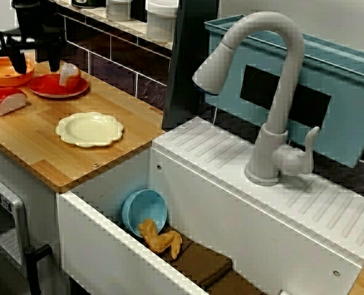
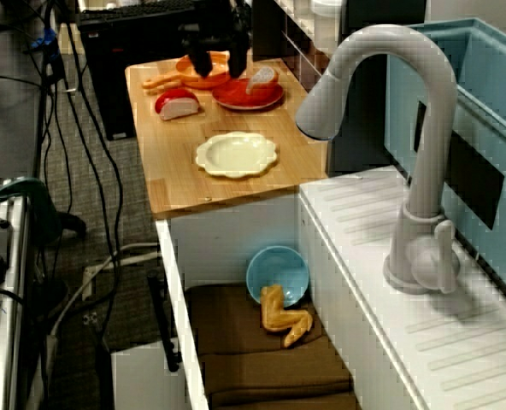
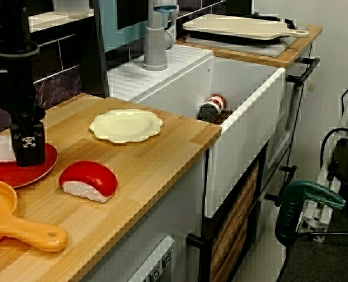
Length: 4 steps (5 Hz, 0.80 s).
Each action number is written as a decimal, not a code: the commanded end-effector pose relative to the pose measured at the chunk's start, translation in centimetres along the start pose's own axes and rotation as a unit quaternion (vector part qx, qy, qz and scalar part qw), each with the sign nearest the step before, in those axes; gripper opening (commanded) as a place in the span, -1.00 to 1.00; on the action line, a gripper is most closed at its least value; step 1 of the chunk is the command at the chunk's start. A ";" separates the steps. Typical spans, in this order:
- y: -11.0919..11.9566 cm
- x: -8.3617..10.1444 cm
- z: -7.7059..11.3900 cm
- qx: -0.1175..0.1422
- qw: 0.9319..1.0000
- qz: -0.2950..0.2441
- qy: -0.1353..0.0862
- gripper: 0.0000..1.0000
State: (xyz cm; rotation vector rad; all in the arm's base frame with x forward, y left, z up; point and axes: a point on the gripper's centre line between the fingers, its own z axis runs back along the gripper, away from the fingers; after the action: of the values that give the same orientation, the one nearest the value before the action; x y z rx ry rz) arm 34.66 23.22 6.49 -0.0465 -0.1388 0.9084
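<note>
Gripper spread wide over red plate (bearing white piece); sink holds blue bowl.

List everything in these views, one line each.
counter: one, light wood, beside sink
cream plate: one, cream, mid-counter
red plate: one, red, under the gripper
white piece: one, white, on the red plate
sushi piece: one, red over white, on counter
pan: one, orange, beside red plate
sink: one, white, beside counter
bowl: one, blue, tilted in sink
fried piece: one, golden, by the bowl
can: one, red and white, in sink
faucet: one, grey, behind sink
gripper: one, black, open above red plate
</note>
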 end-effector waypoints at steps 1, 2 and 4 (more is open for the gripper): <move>-0.8 -0.8 3.4 -0.005 0.998 -0.031 -0.054 1.00; -0.6 -1.0 3.5 -0.003 0.998 -0.042 -0.050 1.00; 0.1 -1.8 4.8 -0.010 0.981 -0.184 -0.056 1.00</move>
State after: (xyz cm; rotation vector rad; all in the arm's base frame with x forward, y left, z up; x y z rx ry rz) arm 33.09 20.36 8.24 -0.0190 -0.1675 0.5241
